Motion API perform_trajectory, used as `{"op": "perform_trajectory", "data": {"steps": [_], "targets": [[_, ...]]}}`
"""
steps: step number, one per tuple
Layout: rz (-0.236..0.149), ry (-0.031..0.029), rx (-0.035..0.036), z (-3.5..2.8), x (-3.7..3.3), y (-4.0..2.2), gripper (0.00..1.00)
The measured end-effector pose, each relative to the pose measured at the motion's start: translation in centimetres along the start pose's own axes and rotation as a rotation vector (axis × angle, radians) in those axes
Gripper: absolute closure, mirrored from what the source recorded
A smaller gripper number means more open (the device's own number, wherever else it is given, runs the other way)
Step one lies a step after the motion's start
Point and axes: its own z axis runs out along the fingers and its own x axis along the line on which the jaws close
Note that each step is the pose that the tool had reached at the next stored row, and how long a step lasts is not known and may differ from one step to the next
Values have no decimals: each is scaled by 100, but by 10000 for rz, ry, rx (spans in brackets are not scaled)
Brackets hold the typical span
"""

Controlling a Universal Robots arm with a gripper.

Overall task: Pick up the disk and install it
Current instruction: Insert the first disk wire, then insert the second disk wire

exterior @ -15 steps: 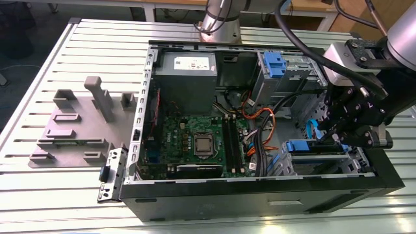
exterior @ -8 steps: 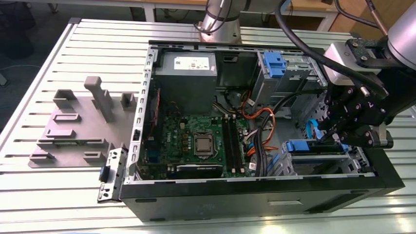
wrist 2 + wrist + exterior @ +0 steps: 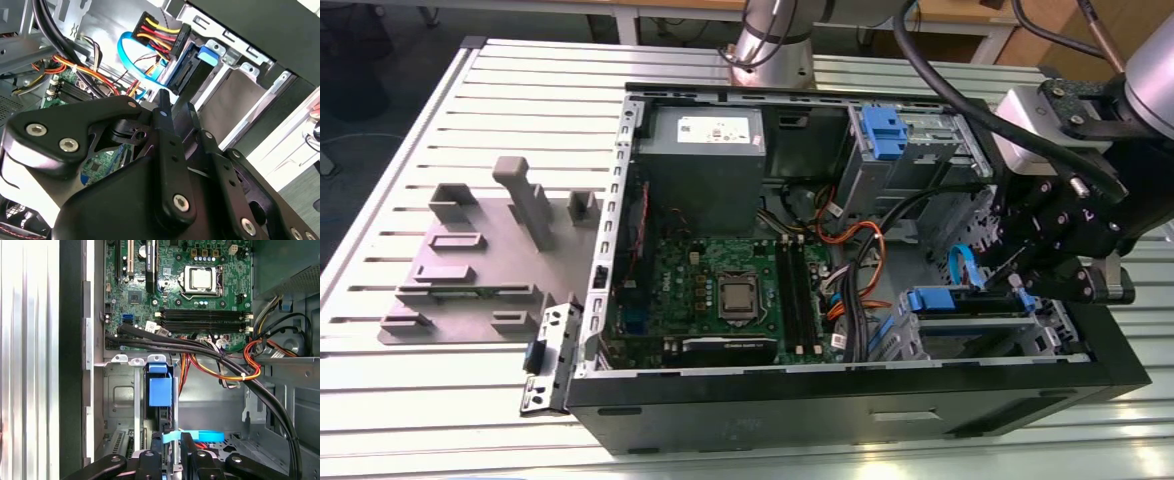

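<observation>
The disk (image 3: 160, 392) sits on edge in the drive cage (image 3: 983, 335) near the case's front corner, blue tab up, cables plugged at its end. The tool (image 3: 171, 460) hovers just beside it, fingers nearly together, gripping nothing. Seating it well, I judge, means pressing squarely along the cage rails while staying clear of the blue data cable (image 3: 195, 436).

Nothing printed could be read from where I stood. The white sticker (image 3: 716, 127) on the grey power supply (image 3: 700, 170) carried rows of print too small to make out, and the white markings on the green motherboard (image 3: 175, 290) in the first wrist view were no clearer.
</observation>
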Motion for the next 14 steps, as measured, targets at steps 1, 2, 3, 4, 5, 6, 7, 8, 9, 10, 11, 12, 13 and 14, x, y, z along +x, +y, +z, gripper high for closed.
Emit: {"op": "perform_trajectory", "data": {"steps": [1,2,3,4,5,6,7,8,9,10,11,12,13,14], "targets": [[0,-1,0,1,0,-10,70],[0,-1,0,1,-1,-20,70],[-1,0,0,1,-1,-30,70],[-1,-1,0,1,-1,-40,70],[-1,-1,0,2,-1,-49,70],[0,-1,0,2,-1,-57,70],[0,-1,0,2,-2,-58,70],[0,-1,1,2,-1,-61,70],[0,-1,0,2,-1,-64,70],[0,-1,1,2,-1,-64,70],[0,-1,1,2,-1,-64,70],[0,-1,0,2,-1,-64,70],[0,-1,0,2,-1,-65,70],[0,-2,0,2,-1,-65,70]]}}
